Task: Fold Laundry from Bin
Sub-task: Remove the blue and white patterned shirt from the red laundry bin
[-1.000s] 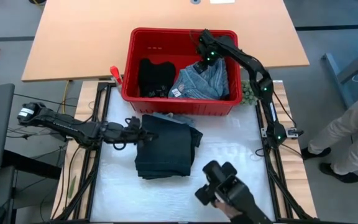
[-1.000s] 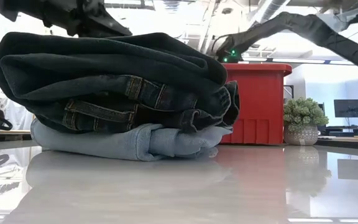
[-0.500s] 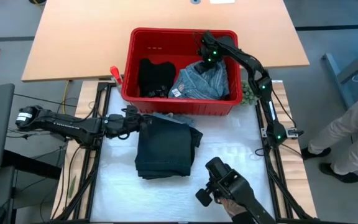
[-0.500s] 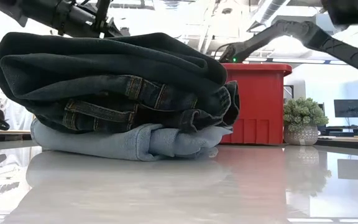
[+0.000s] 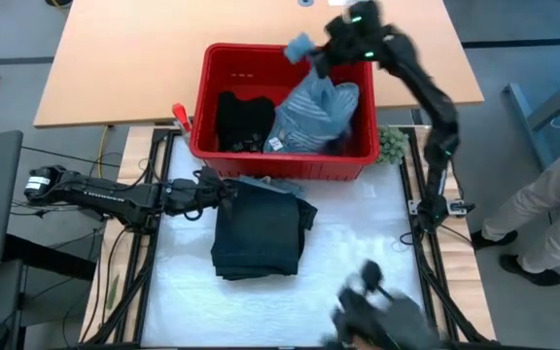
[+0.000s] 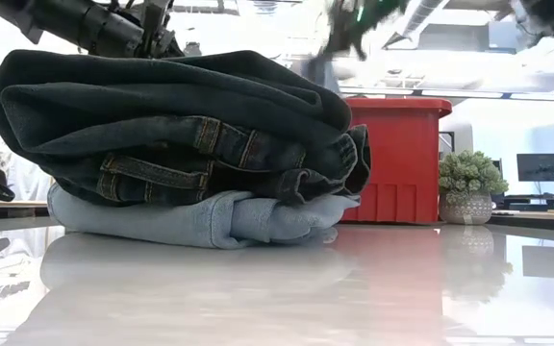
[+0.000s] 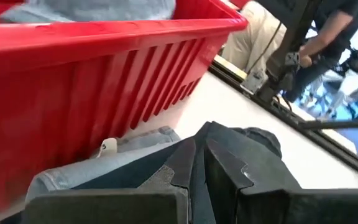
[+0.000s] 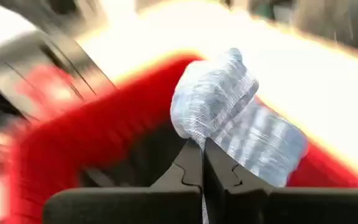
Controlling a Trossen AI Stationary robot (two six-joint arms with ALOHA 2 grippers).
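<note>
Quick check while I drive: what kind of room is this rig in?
Probably a robotics lab or open office: monitors on desks behind the table, exposed ceiling ducts, and a person standing beside the aluminium-framed worktable.

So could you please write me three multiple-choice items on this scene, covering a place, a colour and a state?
1. Where do the folded jeans lie?
A. in the bin
B. on the table in front of the bin
C. on the floor

2. What colour is the bin?
A. red
B. green
C. white

3. What is the right tool doing?
A. hanging open
B. shut on nothing
C. shut on the blue-white striped garment

Answers: 1 B, the high view shows them on the table; 2 A, its walls are red; 3 C, the right wrist view shows fabric pinched.
</note>
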